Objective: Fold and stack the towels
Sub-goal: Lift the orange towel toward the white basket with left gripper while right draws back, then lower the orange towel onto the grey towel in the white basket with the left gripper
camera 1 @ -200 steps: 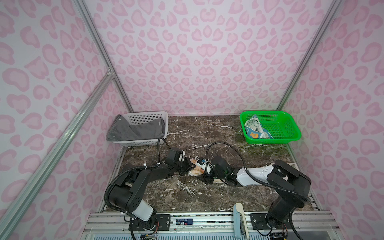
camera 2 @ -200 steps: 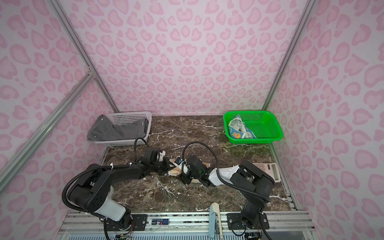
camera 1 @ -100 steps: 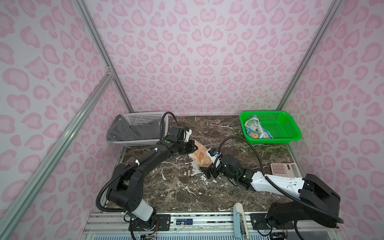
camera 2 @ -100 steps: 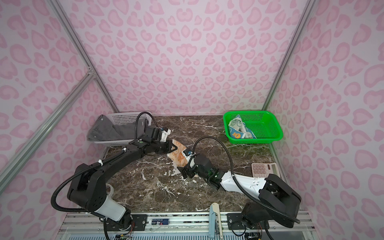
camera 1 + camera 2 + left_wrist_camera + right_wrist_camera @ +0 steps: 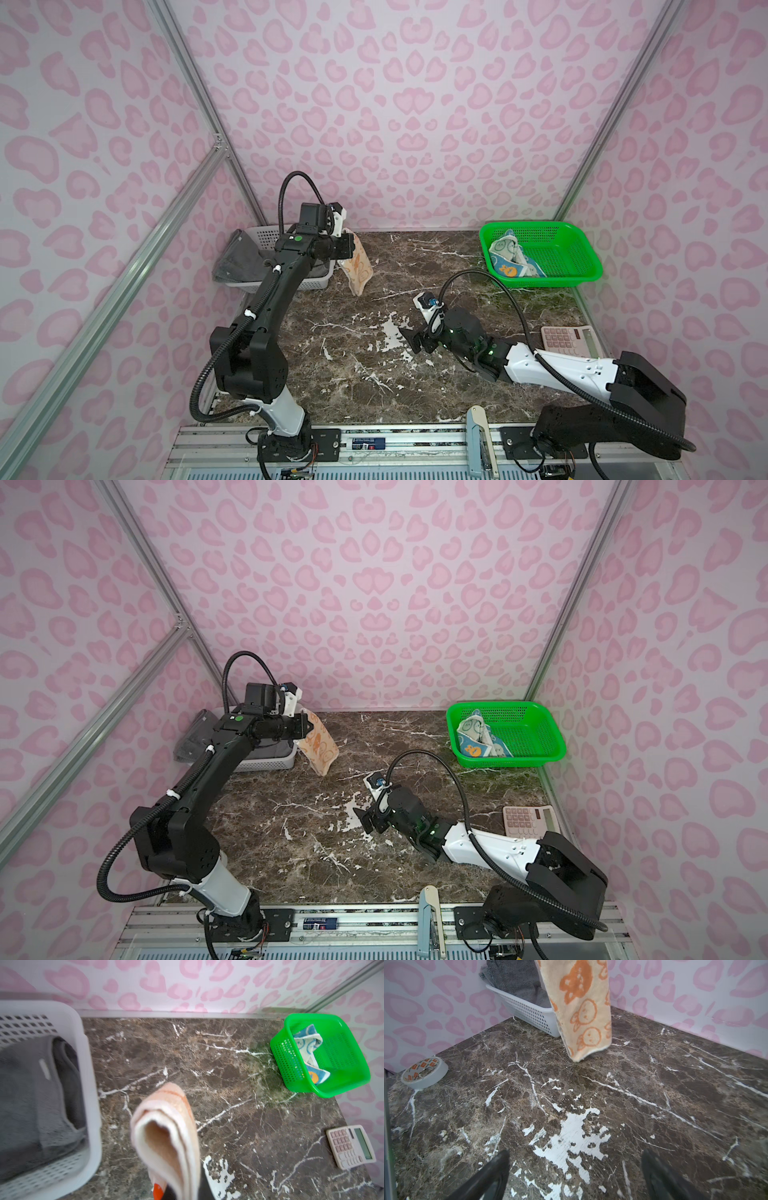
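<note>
DESK: What has the left hand got?

OPERATOR: From my console, the left gripper (image 5: 351, 246) is clamped tight on the top edge of an orange terry towel (image 5: 358, 272) with orange cartoon animal faces on a cream ground. It holds the towel up at the far left of the table. The cloth hangs doubled over from the jaws, just beside the white perforated plastic basket (image 5: 309, 283). I cannot tell whether its lowest corner touches the brown marble-patterned tabletop (image 5: 365, 386).

DESK: And the other hand?

OPERATOR: The right gripper (image 5: 410, 340) sits low near the middle of the table, with its jaws spread wide above the surface. In the right wrist view I see its two black fingers (image 5: 492, 1176) framing marble with scuffed white patches. It is well apart from the hanging towel.

DESK: Where are the other cloths?

OPERATOR: A dark grey terry towel (image 5: 235, 259) lies in the white basket, draped over its left rim. A blue terry towel (image 5: 510, 258) with cream prints lies crumpled in the green plastic mesh basket (image 5: 584, 272) at the far right corner. A pink-and-cream desk calculator (image 5: 567, 340) lies at the table's right edge, behind the right arm. A roll of white tape (image 5: 424, 1073) shows near the wall in the right wrist view.
</note>
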Robot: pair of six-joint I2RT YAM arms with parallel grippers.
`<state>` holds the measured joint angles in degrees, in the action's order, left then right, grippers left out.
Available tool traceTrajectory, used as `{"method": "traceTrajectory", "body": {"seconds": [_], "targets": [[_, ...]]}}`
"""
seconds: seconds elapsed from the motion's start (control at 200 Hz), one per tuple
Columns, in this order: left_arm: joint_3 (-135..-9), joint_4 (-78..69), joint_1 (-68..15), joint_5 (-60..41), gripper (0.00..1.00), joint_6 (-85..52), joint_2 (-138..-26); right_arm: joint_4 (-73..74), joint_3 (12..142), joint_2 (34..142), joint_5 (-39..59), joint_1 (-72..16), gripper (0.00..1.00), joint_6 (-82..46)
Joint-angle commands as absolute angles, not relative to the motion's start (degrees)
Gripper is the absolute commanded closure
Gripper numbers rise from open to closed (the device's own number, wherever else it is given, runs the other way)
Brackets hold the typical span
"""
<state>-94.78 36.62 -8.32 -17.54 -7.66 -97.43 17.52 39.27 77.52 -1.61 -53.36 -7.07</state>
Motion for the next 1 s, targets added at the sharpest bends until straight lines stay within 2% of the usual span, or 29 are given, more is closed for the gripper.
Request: {"method": "traceTrajectory", "body": {"seconds": [0.0, 0.12, 0.485, 0.73, 0.995], "targets": [[-99.9, 41.0, -6.5, -16.6, 0.97, -2.3, -100.6, 15.6, 40.1, 77.6, -4.8, -53.9, 0.01, -5.3], [-104.9, 43.0, -3.6, -12.1, 0.97, -0.4, -104.5, 16.6, 39.6, 76.9, -5.1, -54.5, 0.01, -4.7], [-114.8, 44.3, 8.1, -7.5, 0.97, 0.2, -113.5, 17.2, 38.5, 77.0, -5.5, -55.3, 0.01, -4.2], [-114.2, 44.2, 13.8, -5.0, 0.97, 2.4, -115.4, 16.7, 39.3, 77.4, -5.4, -55.3, 0.01, -3.3], [-115.4, 42.7, 18.7, -8.0, 0.97, 1.7, -119.6, 15.6, 40.6, 78.2, -5.2, -55.2, 0.01, -2.5]]}}
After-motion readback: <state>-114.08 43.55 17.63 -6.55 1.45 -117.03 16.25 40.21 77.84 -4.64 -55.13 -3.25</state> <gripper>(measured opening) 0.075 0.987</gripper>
